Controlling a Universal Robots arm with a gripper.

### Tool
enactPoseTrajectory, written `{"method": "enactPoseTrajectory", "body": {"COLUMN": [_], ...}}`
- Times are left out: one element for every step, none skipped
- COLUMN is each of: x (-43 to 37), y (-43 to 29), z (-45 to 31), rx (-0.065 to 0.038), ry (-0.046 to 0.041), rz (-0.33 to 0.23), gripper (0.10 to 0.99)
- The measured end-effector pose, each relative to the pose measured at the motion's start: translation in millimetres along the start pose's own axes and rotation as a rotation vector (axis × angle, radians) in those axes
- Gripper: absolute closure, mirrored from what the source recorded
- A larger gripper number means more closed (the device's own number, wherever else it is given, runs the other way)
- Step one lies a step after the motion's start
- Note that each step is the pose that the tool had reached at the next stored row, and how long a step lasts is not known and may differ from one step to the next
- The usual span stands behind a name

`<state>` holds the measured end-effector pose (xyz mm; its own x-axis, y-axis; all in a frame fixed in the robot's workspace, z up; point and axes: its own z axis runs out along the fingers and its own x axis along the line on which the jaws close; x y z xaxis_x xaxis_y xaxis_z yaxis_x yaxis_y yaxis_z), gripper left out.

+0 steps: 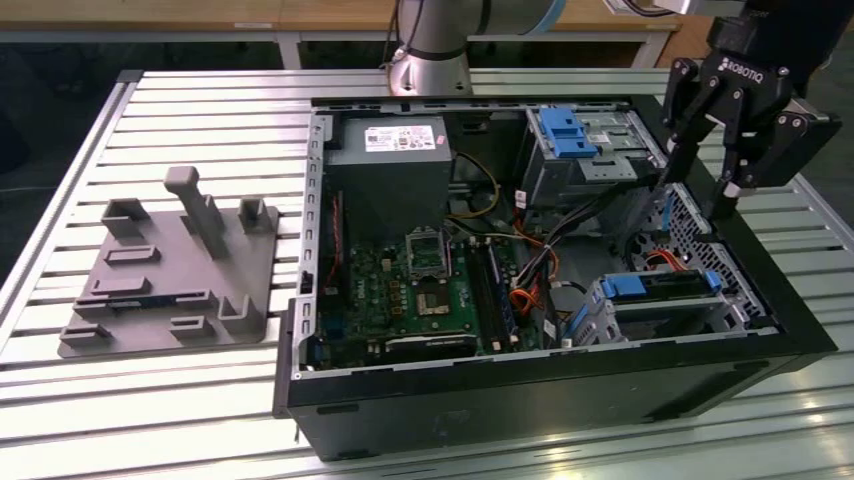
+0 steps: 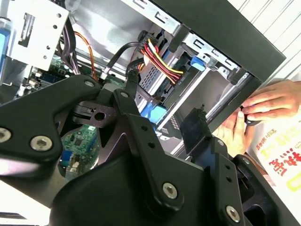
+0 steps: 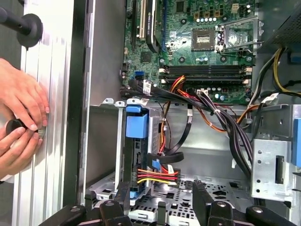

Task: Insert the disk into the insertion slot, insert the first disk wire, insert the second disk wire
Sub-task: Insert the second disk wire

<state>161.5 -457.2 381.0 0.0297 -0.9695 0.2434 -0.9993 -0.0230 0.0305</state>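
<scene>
All three steps look done, or nearly so: the disk [image 1: 661, 287] sits in the insertion slot [image 1: 674, 320], and in the first wrist view a red, yellow and black wire bundle [image 3: 160, 175] and a blue-plugged black cable [image 3: 155, 164] both reach its end. I cannot tell whether each plug is fully home.

Well apart from the pincer [image 1: 697, 200], toward the exterior view's left, stands a grey fixture [image 1: 174, 270]. Nearer to it lies the green motherboard [image 1: 427, 295], and nearer again the taller cage with a blue latch [image 1: 574, 140]. The disk lies below the pincer, showing a narrow black body with bright blue carrier parts at its ends. The pincer hangs wide and holds nothing, over the case's wall. Outside that wall, a person's hands [image 3: 21, 99] rest on the table.
</scene>
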Motion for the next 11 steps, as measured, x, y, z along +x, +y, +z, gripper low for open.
{"method": "enactPoseTrajectory", "body": {"x": [0.6,1.2,1.5,1.8,2.0,2.1,2.1,2.1,2.1,2.1,2.1], "y": [0.0,0.0,0.1,0.1,0.1,0.1,0.1,0.1,0.1,0.1,0.1], "z": [0.3,0.4,0.7,0.8,0.9,0.8,0.8,0.9,1.0,1.0,1.1], "rx": [0.000,0.000,0.000,0.000,0.000,0.000,0.000,0.000,0.000,0.000,0.000], "ry": [0.0009,0.0017,0.0024,0.0032,0.0041,0.0050,0.0057,0.0062,0.0072,0.0081,0.0088], "rz": [0.000,0.000,0.000,0.000,0.000,0.000,0.000,0.000,0.000,0.000,0.000], "gripper": [0.447,0.447,0.447,0.447,0.431,0.431,0.376,0.318,0.318,0.318,0.255]}}
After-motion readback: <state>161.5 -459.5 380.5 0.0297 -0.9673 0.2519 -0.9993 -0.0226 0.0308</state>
